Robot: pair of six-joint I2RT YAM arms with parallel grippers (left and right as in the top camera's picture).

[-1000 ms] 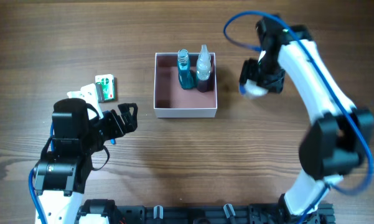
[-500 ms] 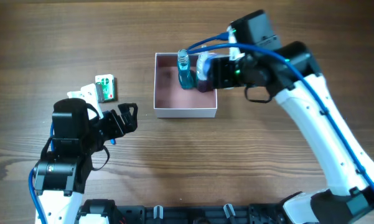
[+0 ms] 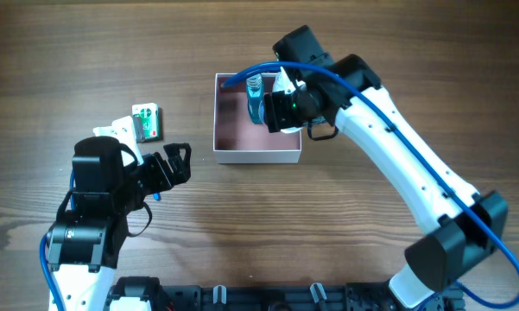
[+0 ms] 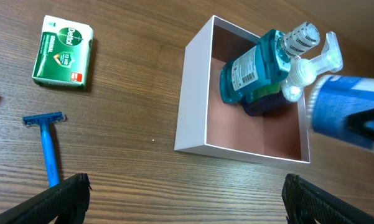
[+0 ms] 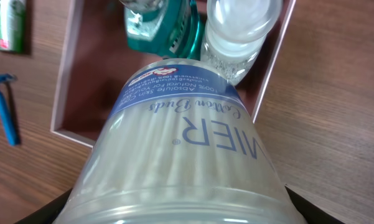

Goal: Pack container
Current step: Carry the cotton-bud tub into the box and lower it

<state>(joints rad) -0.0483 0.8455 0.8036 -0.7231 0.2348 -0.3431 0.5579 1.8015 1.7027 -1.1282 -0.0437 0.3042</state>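
Pink-lined container [image 3: 257, 156] holds a teal bottle [image 4: 252, 68] and spray bottle [image 4: 305, 65], my right gripper [image 3: 282, 107] clasps the cotton-bud tub [image 5: 180, 155] above it, left gripper [image 3: 177, 162] gapes empty, green box [image 4: 62, 51] and razor [image 4: 48, 146] lie unpacked on the left

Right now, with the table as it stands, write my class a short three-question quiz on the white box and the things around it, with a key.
1. True or false: the blue razor lies inside the box.
2. What do the right fingers hold above the box? A) a tub of cotton buds B) a sponge C) nothing
3. How many bottles are in the box?

Key
1. False: it lies on the table, outside the box.
2. A
3. Two: the teal bottle and the spray bottle.
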